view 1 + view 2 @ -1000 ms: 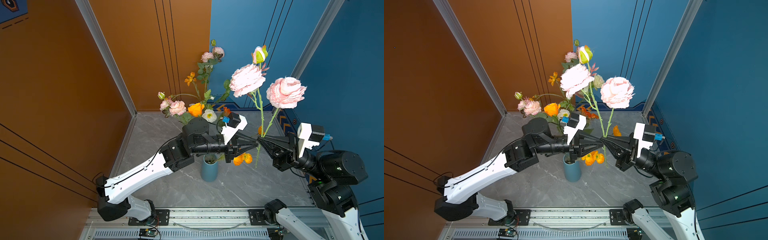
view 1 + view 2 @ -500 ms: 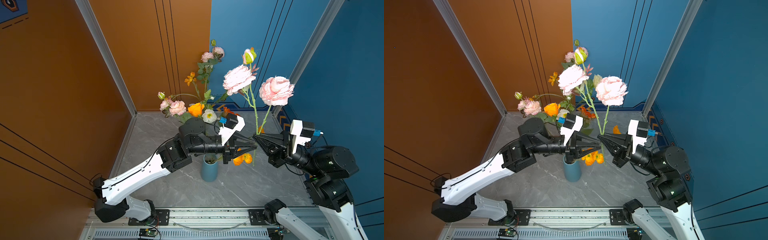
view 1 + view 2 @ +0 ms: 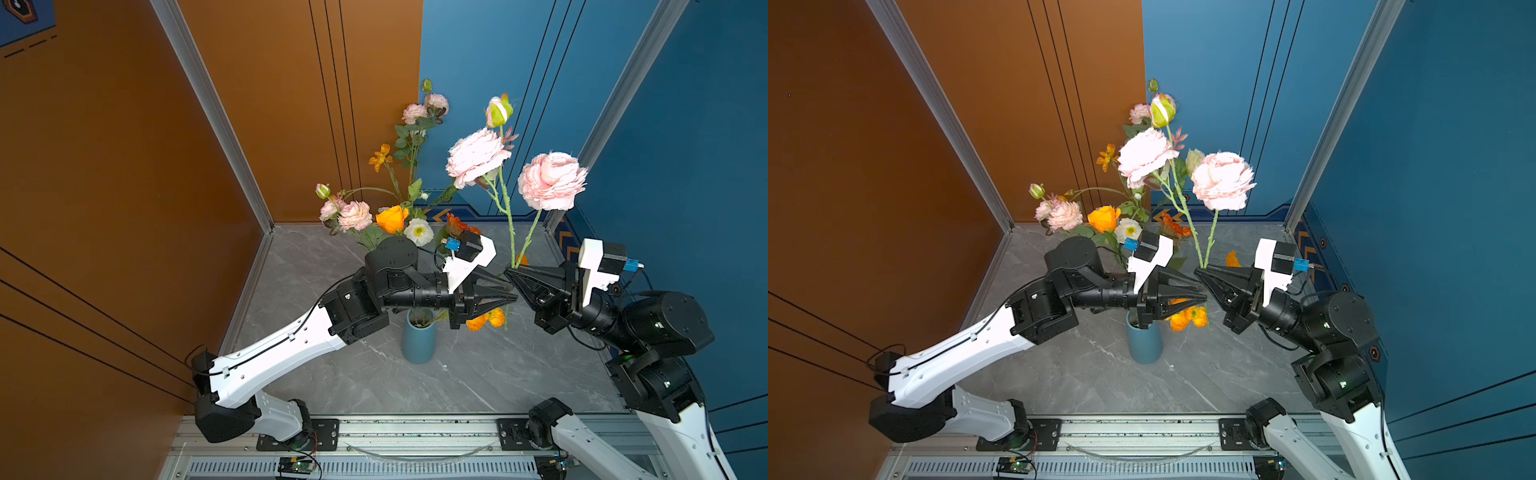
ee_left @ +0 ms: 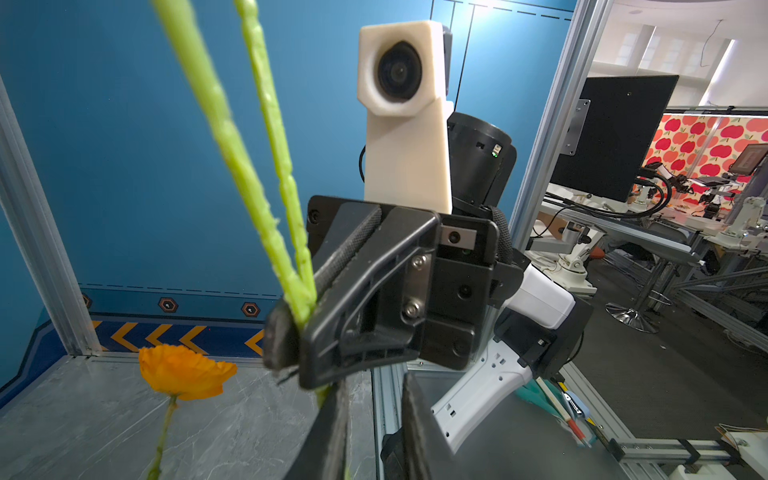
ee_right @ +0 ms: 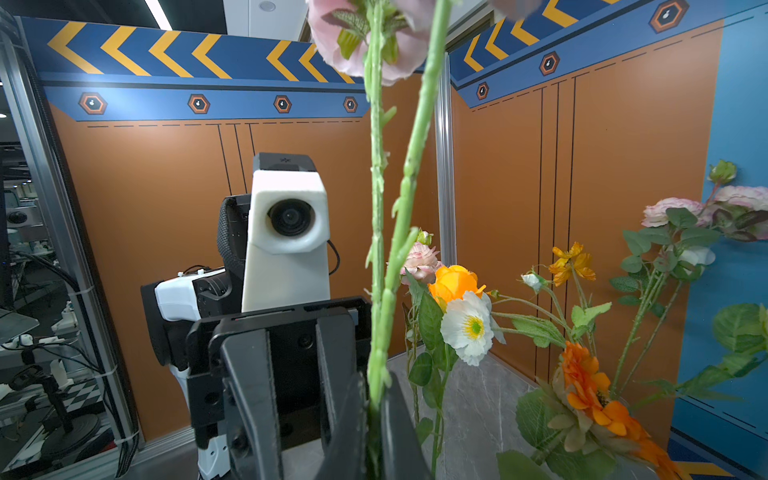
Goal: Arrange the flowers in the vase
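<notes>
Where the grey marble table (image 3: 478,374) spreads beneath both arms, the left gripper (image 3: 513,297) and the right gripper (image 3: 508,272) point at each other, tips near; whether they touch I cannot tell. The blue vase (image 3: 419,341) stands on the table below and behind the left jaws, under that gripper's wrist. A bunch of flowers (image 3: 392,218) rises from it past the wrist, with orange, white and small pink heads. Two large pink ruffled blooms (image 3: 476,157) stand high above the right jaws on two green stems (image 3: 508,216) that run down into them. Those jaws are clamped on both stems at the very tips. The left jaws stand a narrow slit apart, nothing between them, and the stems' lower end passes just beside one of the fingers (image 4: 328,440). Small orange blooms (image 3: 484,320) hang directly beneath the left jaws.
</notes>
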{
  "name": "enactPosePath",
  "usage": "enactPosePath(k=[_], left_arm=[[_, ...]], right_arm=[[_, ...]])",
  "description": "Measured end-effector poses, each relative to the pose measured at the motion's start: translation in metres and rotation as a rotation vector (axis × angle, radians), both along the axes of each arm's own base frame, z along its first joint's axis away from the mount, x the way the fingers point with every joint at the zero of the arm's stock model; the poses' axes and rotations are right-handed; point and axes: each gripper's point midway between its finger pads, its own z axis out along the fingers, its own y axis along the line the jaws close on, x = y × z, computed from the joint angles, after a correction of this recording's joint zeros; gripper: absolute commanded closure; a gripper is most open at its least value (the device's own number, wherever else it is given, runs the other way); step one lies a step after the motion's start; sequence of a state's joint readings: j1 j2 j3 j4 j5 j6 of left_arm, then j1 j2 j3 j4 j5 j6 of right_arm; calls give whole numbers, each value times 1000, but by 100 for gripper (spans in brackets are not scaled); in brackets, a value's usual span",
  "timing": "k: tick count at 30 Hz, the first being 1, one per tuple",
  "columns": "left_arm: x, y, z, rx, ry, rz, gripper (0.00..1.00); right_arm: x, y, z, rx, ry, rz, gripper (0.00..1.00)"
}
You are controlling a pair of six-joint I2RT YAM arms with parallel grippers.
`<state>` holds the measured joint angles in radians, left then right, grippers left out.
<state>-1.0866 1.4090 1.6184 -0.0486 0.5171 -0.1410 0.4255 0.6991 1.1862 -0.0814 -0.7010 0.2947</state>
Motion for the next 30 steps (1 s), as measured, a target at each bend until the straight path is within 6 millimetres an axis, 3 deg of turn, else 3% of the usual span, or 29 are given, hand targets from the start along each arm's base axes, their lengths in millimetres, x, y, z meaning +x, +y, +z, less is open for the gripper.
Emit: enactPosePath(k=[30], left_arm=[[11,5,-4,11,-39,61,74]], right_arm=[[3,-1,-2,-13,-10,-23,100]])
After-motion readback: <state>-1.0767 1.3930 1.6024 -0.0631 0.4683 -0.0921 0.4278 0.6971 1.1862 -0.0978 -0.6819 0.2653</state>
